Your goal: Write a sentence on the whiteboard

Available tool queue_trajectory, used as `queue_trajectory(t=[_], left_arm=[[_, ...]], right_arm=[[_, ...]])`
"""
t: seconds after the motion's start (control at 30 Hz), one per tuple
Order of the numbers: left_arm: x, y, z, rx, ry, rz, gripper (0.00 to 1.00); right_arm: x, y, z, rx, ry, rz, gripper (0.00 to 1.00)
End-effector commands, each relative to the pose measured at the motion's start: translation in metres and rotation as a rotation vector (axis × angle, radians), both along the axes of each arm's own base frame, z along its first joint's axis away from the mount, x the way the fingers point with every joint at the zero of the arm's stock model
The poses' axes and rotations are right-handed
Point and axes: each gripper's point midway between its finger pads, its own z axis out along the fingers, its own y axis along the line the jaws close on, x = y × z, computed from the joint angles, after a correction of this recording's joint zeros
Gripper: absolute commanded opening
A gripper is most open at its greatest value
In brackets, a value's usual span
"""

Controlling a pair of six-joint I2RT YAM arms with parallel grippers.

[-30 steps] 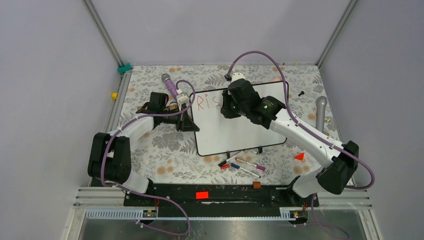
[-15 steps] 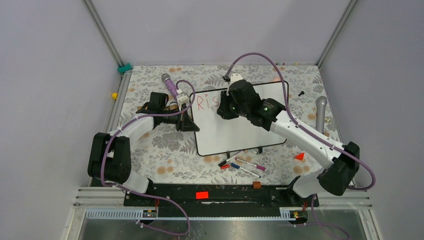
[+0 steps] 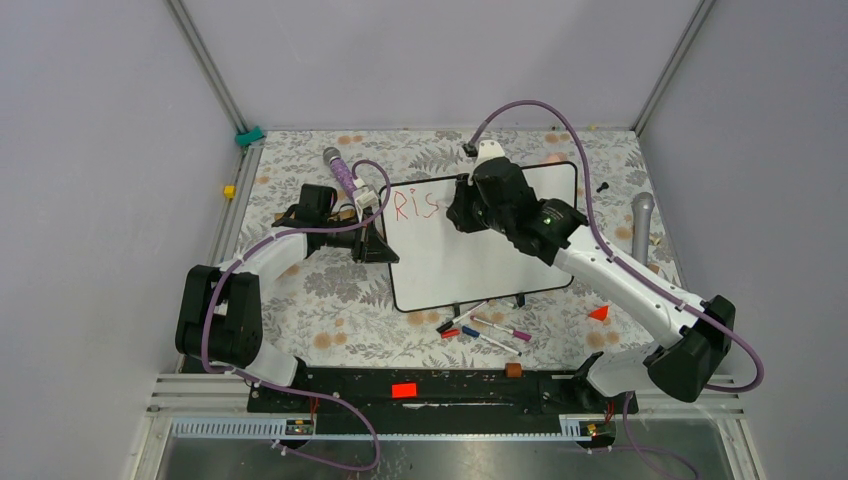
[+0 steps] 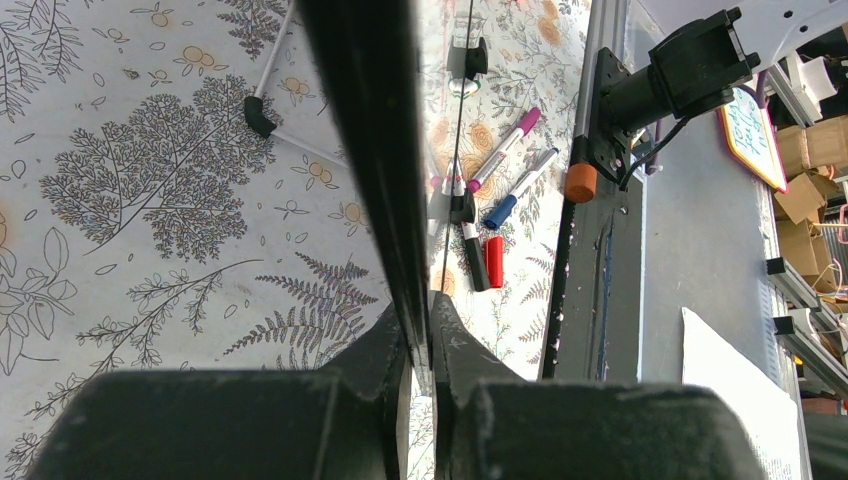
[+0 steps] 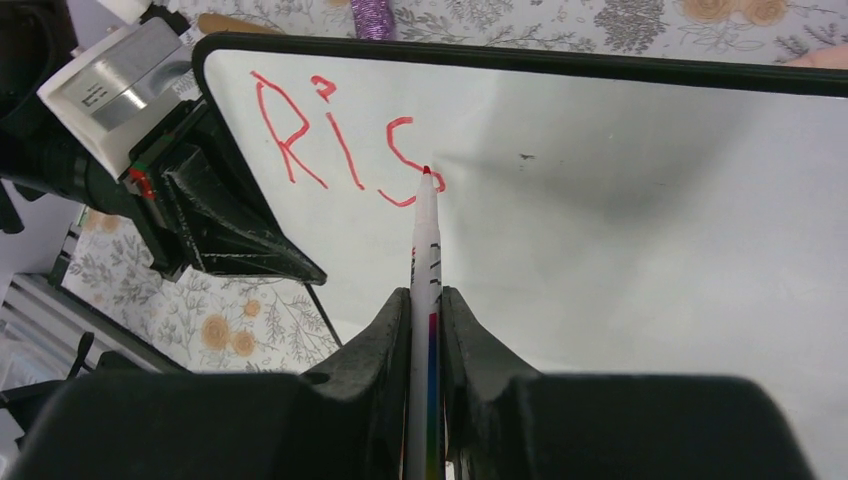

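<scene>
The whiteboard [image 3: 470, 265] lies tilted on the floral table, with the red letters "Ris" of the sentence [image 3: 415, 206] at its upper left. My left gripper [image 3: 383, 245] is shut on the board's left rim; in the left wrist view the rim [image 4: 370, 150] runs edge-on between the jaws of that gripper [image 4: 420, 320]. My right gripper [image 5: 427, 300] is shut on a white marker [image 5: 424, 250]. Its red tip [image 5: 427, 171] sits at the right side of the "s" of the sentence [image 5: 340, 150] on the whiteboard [image 5: 620, 220]. From above, the right gripper [image 3: 462, 212] hovers just right of the letters.
Several loose markers [image 3: 485, 328] and a red cap [image 3: 449, 333] lie below the board's near edge. A red wedge [image 3: 599, 313], a silver microphone [image 3: 641, 225], a purple microphone [image 3: 340, 170], a yellow cube [image 3: 229, 190] and a brown block [image 3: 513, 370] lie around it.
The right gripper with the marker swung a little left over the letters, then back right, and its elbow moved right. The left arm and the board have stayed still.
</scene>
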Motion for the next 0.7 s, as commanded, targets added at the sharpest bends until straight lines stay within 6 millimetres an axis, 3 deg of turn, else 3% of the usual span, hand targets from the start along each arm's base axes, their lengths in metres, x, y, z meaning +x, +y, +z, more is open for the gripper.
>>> queue_trajectory(t=[0.0,0.23,0.67], left_arm=[[0.0101,0.0013,-0.0038,0.062,-0.121,-0.002,0.0],[0.01,0.0013,-0.0041,0.062,-0.12,-0.002,0.0],[0.01,0.0012,-0.004,0.062,-0.122,-0.003,0.0]], right_arm=[[0.0091,-0.0178,0.0169,-0.002,-0.053,-0.075,0.0],[0.0132,-0.0258,0.0162,-0.012,-0.059,-0.106,0.0],[0.017,-0.0184,0.008,-0.015,-0.018,-0.096,0.0]])
